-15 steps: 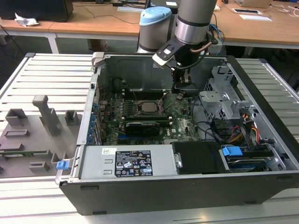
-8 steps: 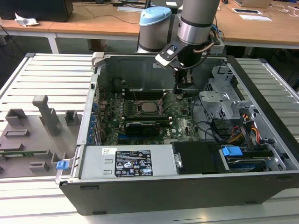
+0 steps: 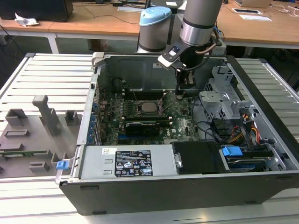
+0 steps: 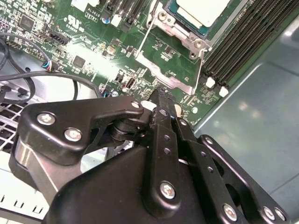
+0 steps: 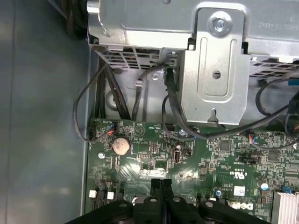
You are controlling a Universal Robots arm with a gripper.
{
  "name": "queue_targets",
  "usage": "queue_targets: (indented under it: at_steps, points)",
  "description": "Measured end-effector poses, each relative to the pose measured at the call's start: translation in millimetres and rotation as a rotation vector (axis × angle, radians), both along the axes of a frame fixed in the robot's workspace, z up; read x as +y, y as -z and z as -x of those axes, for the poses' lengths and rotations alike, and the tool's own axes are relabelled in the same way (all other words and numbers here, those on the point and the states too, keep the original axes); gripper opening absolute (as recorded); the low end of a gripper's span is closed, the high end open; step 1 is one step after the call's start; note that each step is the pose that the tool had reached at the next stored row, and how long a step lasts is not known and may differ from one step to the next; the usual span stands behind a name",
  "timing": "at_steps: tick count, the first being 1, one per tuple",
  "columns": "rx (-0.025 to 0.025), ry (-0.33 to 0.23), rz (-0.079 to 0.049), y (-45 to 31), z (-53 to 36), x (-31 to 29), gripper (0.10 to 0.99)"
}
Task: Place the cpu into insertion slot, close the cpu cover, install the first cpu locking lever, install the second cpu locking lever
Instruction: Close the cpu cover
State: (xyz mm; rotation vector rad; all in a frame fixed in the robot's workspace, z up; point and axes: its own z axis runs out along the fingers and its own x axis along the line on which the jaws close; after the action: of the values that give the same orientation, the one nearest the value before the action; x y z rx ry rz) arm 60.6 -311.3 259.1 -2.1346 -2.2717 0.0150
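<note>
Slatted table [image 3: 51, 74] carries computer case [image 3: 187, 193], grey fixtures [image 3: 28, 140].

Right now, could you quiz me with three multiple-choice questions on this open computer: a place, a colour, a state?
1. Where is the small square silvery chip? A on the floor; B in the black-framed socket; C outside the case.
2. The robot arm's round joint cap is: A red; B light blue; C yellow.
3. The black tool has its fingers: A closed together; B wide apart; C missing.
Answers: B, it lies in the socket; B, plainly light blue; A, fingertips meet in both wrist views.
</note>
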Motion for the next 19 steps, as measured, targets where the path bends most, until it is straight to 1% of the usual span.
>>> queue_targets:
  at_steps: [5, 10, 16, 19]
  points:
    - [0.0004, -0.002, 0.001, 6.4, -0.2, 0.3, 0.106]
    - [0.0004, -0.002, 0.001, 8.3, 3.9, 0.3, 0.106]
    - [0.0004, -0.002, 0.001, 8.7, 19.9, 0.3, 0.106]
    - [0.0004, -0.002, 0.001, 8.7, 23.3, 0.3, 0.106]
